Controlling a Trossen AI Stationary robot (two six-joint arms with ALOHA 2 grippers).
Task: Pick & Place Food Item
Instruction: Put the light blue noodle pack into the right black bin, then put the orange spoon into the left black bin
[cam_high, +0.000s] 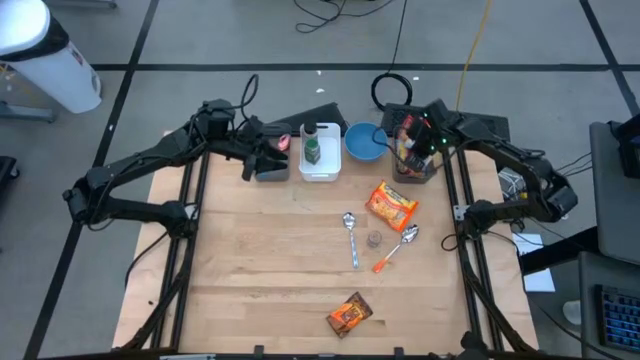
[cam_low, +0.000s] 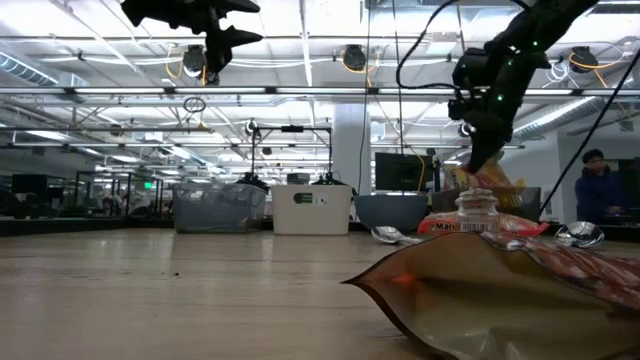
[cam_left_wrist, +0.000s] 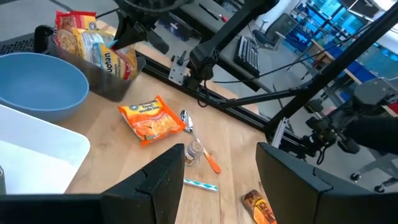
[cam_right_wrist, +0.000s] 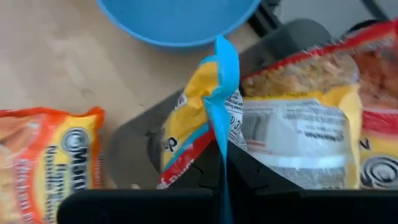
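The dark bin (cam_high: 415, 165) holds noodle packets; the right gripper (cam_right_wrist: 221, 158) pinches one packet's (cam_right_wrist: 205, 118) edge. The blue bowl (cam_high: 364, 142) beside it sits empty. The left gripper (cam_left_wrist: 217, 171), holding nothing, hovers parted over the small grey container beside the white tray (cam_high: 320, 165) with its green bottle (cam_high: 312, 147).

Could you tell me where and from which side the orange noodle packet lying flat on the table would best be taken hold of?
Take the orange noodle packet by a crimped end seam, probably the one toward the table's middle, coming from above. It lies flat, so only its thin edges offer a pinch, though that end is nearer to the dark bin and blue bowl. The spoon and small bottle sit close by, so descend steeply.
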